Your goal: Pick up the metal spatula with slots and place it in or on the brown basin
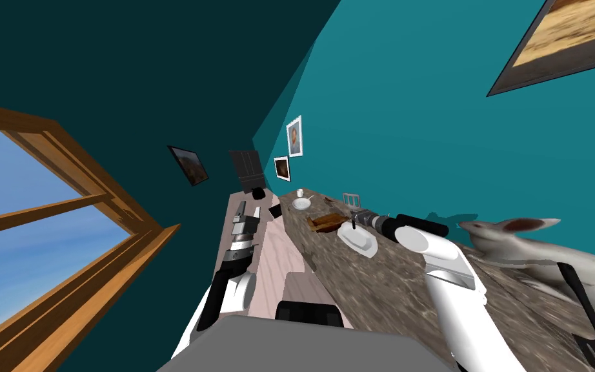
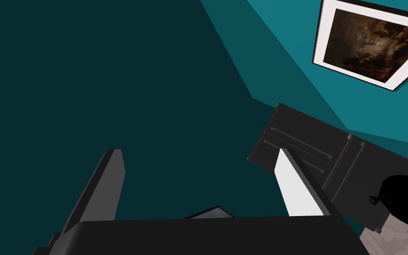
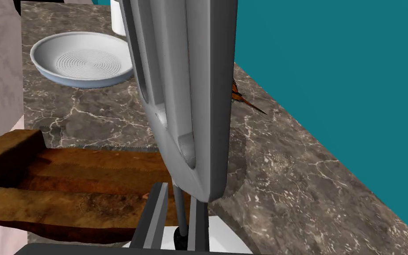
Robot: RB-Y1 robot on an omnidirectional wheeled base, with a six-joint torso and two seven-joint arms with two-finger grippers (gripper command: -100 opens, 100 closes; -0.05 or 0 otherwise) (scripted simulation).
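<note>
The grey slotted spatula (image 3: 185, 88) stands upright, its thin handle pinched between my right gripper's (image 3: 178, 195) fingers. In the head view the spatula (image 1: 352, 199) rises from the right gripper (image 1: 356, 217) above the marble counter (image 1: 380, 290). The brown basin (image 3: 66, 190) lies just beside the gripper, a shallow wooden trough, and shows in the head view as the brown basin (image 1: 326, 223) to the gripper's left. A white plate (image 1: 357, 239) sits under the right wrist. My left gripper (image 2: 198, 150) is open and holds nothing; it hangs over the pale floor as the left gripper (image 1: 244, 218).
A white ridged bowl (image 3: 83, 62) and a white cup (image 1: 300, 192) stand beyond the basin. A grey rabbit figure (image 1: 548, 255) and a black slotted utensil (image 1: 588, 316) lie at the counter's right. A dark cabinet (image 2: 331, 155) stands ahead of the left hand. The teal wall runs close behind the counter.
</note>
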